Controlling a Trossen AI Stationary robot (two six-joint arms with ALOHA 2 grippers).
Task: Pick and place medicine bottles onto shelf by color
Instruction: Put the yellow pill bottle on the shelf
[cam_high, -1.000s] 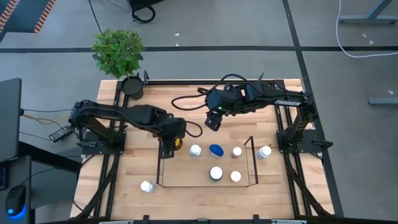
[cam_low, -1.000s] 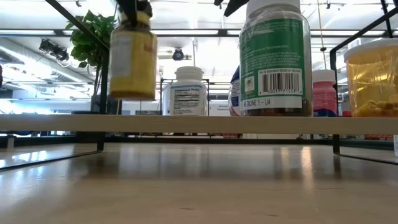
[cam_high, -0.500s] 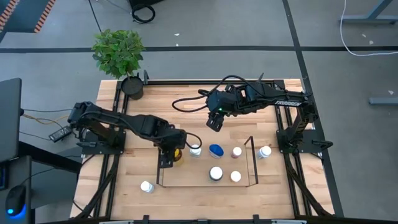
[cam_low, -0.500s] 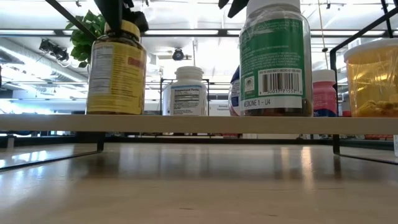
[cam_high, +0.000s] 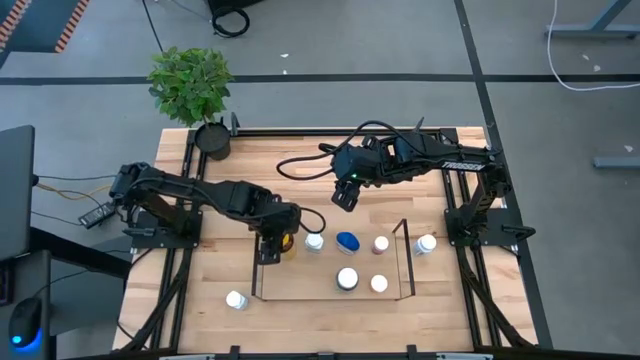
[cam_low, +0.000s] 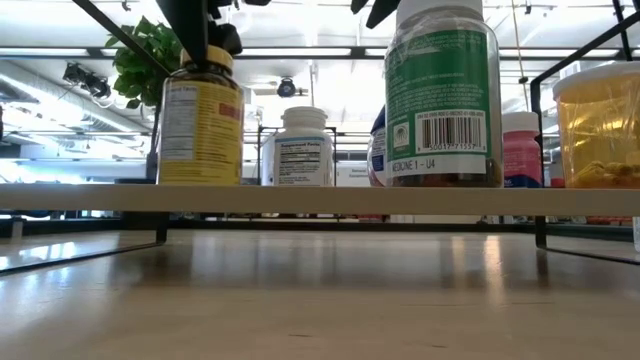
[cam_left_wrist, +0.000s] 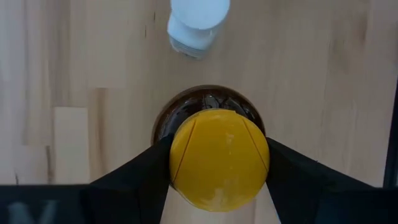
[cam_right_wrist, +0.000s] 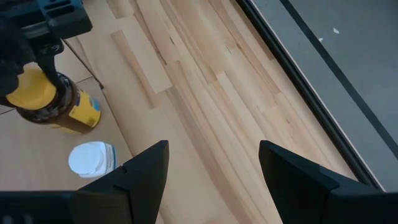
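My left gripper (cam_high: 283, 240) is shut on an amber bottle with a yellow cap (cam_low: 200, 125) at the left end of the black wire shelf (cam_high: 330, 297). The bottle stands upright with its base at the shelf board (cam_low: 320, 198). A white-capped bottle (cam_high: 314, 241), a blue-capped one (cam_high: 348, 241), a pink-capped one (cam_high: 380, 243) and two more white-capped ones (cam_high: 347, 278) stand on the shelf. My right gripper (cam_high: 343, 195) is open and empty above the table, on the far side of the shelf. My left gripper pinches the bottle's yellow cap (cam_left_wrist: 180, 162) between its two fingers (cam_left_wrist: 137, 180), one on each side. The fingers come from above, pointing down. The bottle is upright below them, its base level with the shelf board (cam_low: 200, 184).
One white-capped bottle (cam_high: 236, 299) stands on the table near the shelf's left front corner, another (cam_high: 427, 243) just right of the shelf. A potted plant (cam_high: 192, 85) stands at the far left corner. Bare wood lies between the shelf and the far edge.
My left gripper has gone down and toward the table's near edge with the amber bottle. The bottle hung clear above the shelf board a second ago and now stands upright at board level, at the shelf's left end.
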